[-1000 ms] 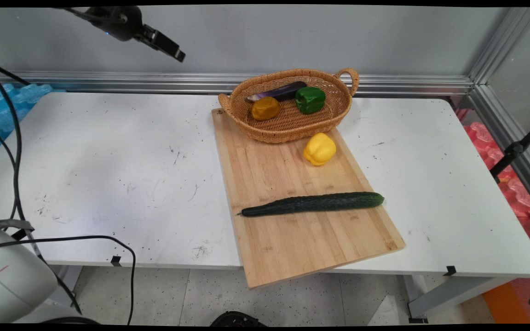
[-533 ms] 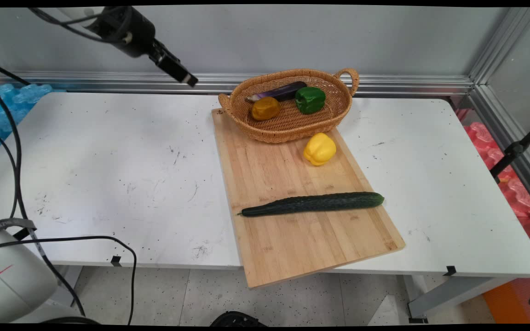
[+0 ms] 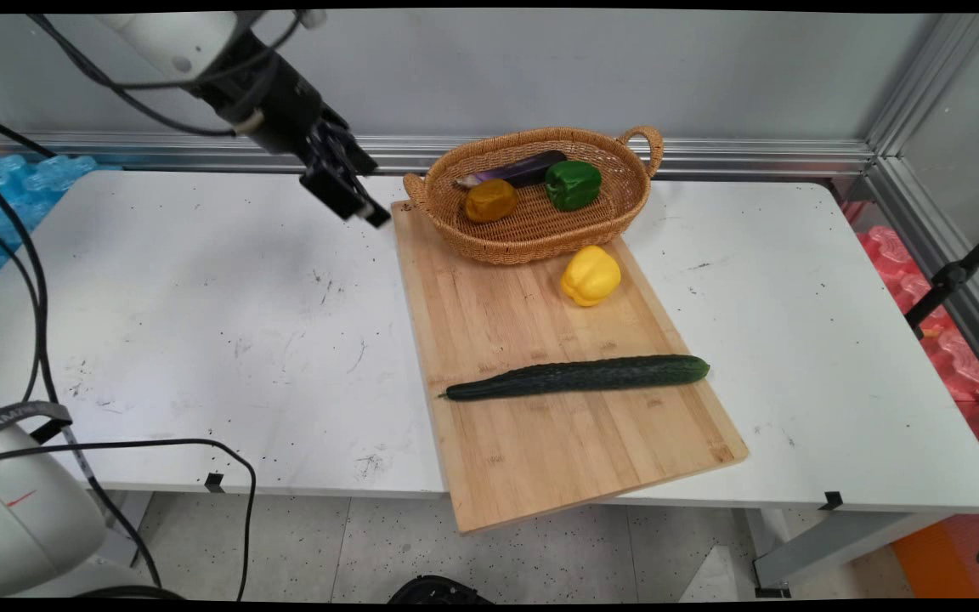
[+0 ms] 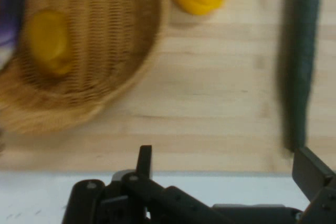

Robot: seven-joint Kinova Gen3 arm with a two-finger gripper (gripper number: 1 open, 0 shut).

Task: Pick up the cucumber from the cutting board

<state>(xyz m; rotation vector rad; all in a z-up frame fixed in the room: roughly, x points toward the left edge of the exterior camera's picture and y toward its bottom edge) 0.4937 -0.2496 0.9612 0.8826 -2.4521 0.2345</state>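
main view: cucumber [image 3: 579, 376] lies crosswise on cutting board [image 3: 532, 425], gripper [image 3: 353, 200] spread.

The wicker basket [image 3: 540, 223] is blocking the far end of the cutting board [image 3: 532, 425]. Between the yellow pepper [image 3: 591, 275] and the cucumber [image 3: 579, 376], bare board is lying open. The table [image 3: 200, 323] left of the board is staying free.

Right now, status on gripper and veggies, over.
Gripper open, empty, above the table beside the cutting board. Cucumber and yellow pepper on board. Basket holds three vegetables.
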